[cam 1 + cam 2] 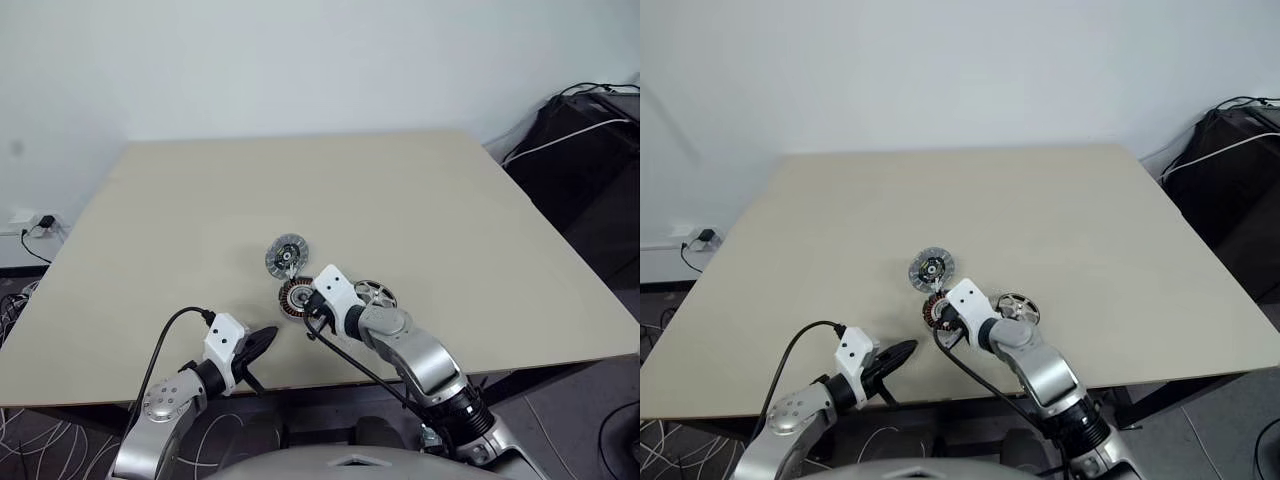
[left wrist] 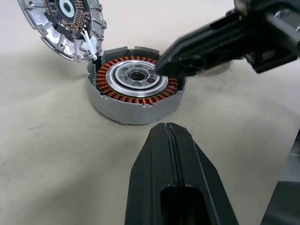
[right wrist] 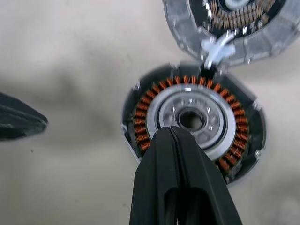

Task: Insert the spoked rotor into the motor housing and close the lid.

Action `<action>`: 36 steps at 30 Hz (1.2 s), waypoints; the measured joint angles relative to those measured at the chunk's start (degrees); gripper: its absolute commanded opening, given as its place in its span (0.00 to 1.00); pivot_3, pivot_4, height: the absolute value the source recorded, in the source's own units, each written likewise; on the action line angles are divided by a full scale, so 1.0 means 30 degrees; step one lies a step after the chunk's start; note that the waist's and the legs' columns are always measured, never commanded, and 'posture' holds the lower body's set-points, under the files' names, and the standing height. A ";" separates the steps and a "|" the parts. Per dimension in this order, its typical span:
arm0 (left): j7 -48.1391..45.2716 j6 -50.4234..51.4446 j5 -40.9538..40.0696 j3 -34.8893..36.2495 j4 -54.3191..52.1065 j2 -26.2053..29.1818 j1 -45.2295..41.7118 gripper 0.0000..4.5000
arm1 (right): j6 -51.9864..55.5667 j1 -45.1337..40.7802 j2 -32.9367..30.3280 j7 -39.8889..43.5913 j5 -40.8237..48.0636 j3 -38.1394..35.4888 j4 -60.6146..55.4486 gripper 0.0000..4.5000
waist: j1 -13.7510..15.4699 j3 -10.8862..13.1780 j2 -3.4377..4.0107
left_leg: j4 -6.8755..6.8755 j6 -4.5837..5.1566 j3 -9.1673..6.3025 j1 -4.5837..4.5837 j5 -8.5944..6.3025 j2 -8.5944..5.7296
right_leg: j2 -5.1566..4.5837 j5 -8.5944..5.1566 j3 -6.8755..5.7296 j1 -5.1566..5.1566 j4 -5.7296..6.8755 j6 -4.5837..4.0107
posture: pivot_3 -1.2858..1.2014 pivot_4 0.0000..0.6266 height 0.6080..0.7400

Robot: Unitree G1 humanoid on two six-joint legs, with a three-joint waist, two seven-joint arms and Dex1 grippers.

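I keep both pincers closed and empty; right pincer [image 3: 171, 133] hovers above the open motor housing [image 2: 136, 89], the spoked rotor [image 1: 375, 292] waiting beside.

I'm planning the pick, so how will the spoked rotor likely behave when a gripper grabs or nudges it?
The rotor lies flat on the table, so a nudge would probably slide it rather than roll it. Its smooth round rim may slip between narrow fingers. Shiny metal spokes suggest it is stiff and fairly heavy for its size. Set on edge, it would likely roll.
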 measured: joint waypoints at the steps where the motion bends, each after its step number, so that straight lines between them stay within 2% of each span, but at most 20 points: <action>1: -0.0004 0.0028 -0.0002 0.0000 0.0000 0.0000 0.0000 0.00 | -0.0313 -0.0003 0.0194 -0.0436 -0.0187 -0.0045 0.0037 0.00 | 0.0001 0.0000 0.0000 | 0.0000 0.0000 0.0000 -0.0001 0.0000 -0.0001 | 0.0000 0.0000 -0.0001 0.0000 0.0001 0.0000 | 0.52 0.00 1.00; 4: 0.0014 0.0156 0.0001 -0.0002 -0.0009 -0.0004 -0.0044 0.00 | -0.1679 -0.0019 0.0447 -0.1694 -0.0818 -0.0479 0.0071 0.00 | 0.0011 0.0000 0.0000 | 0.0001 -0.0001 0.0002 -0.0002 0.0000 -0.0004 | 0.0000 0.0001 0.0002 0.0000 -0.0003 0.0001 | 0.52 0.00 1.00; 8: 0.0055 0.0164 0.0016 -0.0007 -0.0258 0.0002 -0.0044 0.00 | -0.3339 0.1050 -0.0047 -0.2703 -0.0958 -0.2447 -0.0999 0.00 | 0.0146 -0.0001 -0.0005 | -0.0005 0.0003 0.0000 -0.0014 -0.0002 -0.0022 | -0.0015 0.0003 -0.0001 0.0003 -0.0020 0.0001 | 0.52 0.00 1.00; 9: 0.0065 0.0164 0.0021 -0.0006 -0.0334 0.0014 -0.0030 0.00 | -0.3491 0.1637 -0.0325 -0.2828 -0.0938 -0.3036 -0.1542 0.04 | 0.0179 -0.0002 -0.0006 | -0.0013 0.0004 0.0002 -0.0014 -0.0004 -0.0022 | -0.0017 0.0002 0.0000 0.0003 -0.0029 0.0001 | 0.52 0.00 1.00; 12: 0.0087 0.0175 0.0026 0.0000 -0.0541 0.0051 0.0088 0.00 | -0.3577 0.3488 -0.1164 -0.3334 -0.0849 -0.5237 -0.2955 0.20 | 0.0209 0.0001 -0.0001 | -0.0028 0.0004 0.0003 -0.0013 -0.0004 -0.0019 | -0.0017 -0.0006 0.0002 -0.0003 -0.0031 -0.0004 | 0.52 0.00 1.00; 17: 0.0055 0.0247 0.0010 0.0004 -0.0640 0.0099 0.0243 0.00 | -0.2681 0.6125 -0.1403 -0.3854 -0.0209 -0.8347 -0.4872 0.57 | 0.0157 0.0011 0.0015 | -0.0026 0.0003 0.0005 -0.0002 -0.0004 0.0006 | -0.0019 -0.0023 0.0009 0.0002 -0.0021 -0.0014 | 0.52 0.00 1.00; 19: 0.0039 0.0280 0.0004 0.0014 -0.0637 0.0126 0.0182 0.00 | -0.2080 0.7082 -0.0778 -0.4012 0.0475 -0.9296 -0.5560 0.71 | 0.0114 0.0010 0.0018 | -0.0022 0.0003 0.0007 0.0006 -0.0004 0.0011 | -0.0039 -0.0024 0.0019 0.0010 -0.0014 -0.0015 | 0.52 0.00 1.00; 22: -0.0006 0.0377 -0.0016 0.0017 -0.0635 0.0160 -0.0098 0.00 | -0.0754 0.7843 0.1220 -0.4533 0.2052 -1.0729 -0.6249 0.95 | 0.0017 0.0018 0.0037 | -0.0016 0.0002 0.0007 0.0008 -0.0005 0.0013 | -0.0073 -0.0022 0.0043 0.0008 -0.0001 -0.0014 | 0.52 0.00 1.00; 23: -0.0038 0.0400 -0.0027 0.0017 -0.0634 0.0173 -0.0174 0.00 | -0.0251 0.7902 0.1941 -0.4770 0.2673 -1.1230 -0.6429 0.99 | -0.0002 0.0021 0.0042 | -0.0016 0.0002 0.0008 0.0009 -0.0005 0.0013 | -0.0076 -0.0022 0.0047 0.0007 0.0001 -0.0014 | 0.52 0.00 1.00; 26: -0.0158 0.0620 -0.0099 0.0022 -0.0627 0.0198 -0.0282 0.00 | 0.2395 0.7573 0.4783 -0.5928 0.5744 -1.3613 -0.7064 0.99 | -0.0007 0.0027 0.0087 | -0.0009 0.0000 -0.0009 -0.0011 -0.0004 0.0018 | -0.0074 -0.0022 0.0047 -0.0006 -0.0002 -0.0015 | 0.52 0.00 1.00; 31: -0.0327 0.0921 -0.0151 0.0024 -0.0605 0.0214 -0.0478 0.00 | 0.6464 0.6144 0.5312 -0.8460 1.2179 -1.7829 -0.7067 0.99 | 0.0015 0.0055 0.0124 | -0.0038 0.0004 0.0010 -0.0029 -0.0005 0.0005 | -0.0077 -0.0015 0.0065 -0.0058 -0.0002 -0.0014 | 0.52 0.00 1.00; 36: -0.0351 0.1124 -0.0158 0.0016 -0.0607 0.0206 -0.0509 0.00 | 0.8050 0.5778 0.5427 -1.1103 1.6263 -1.8868 -0.6388 0.99 | -0.0041 0.0050 0.0153 | -0.0089 0.0004 0.0018 -0.0024 -0.0004 0.0015 | -0.0070 -0.0031 0.0071 -0.0089 -0.0003 -0.0040 | 0.52 0.00 1.00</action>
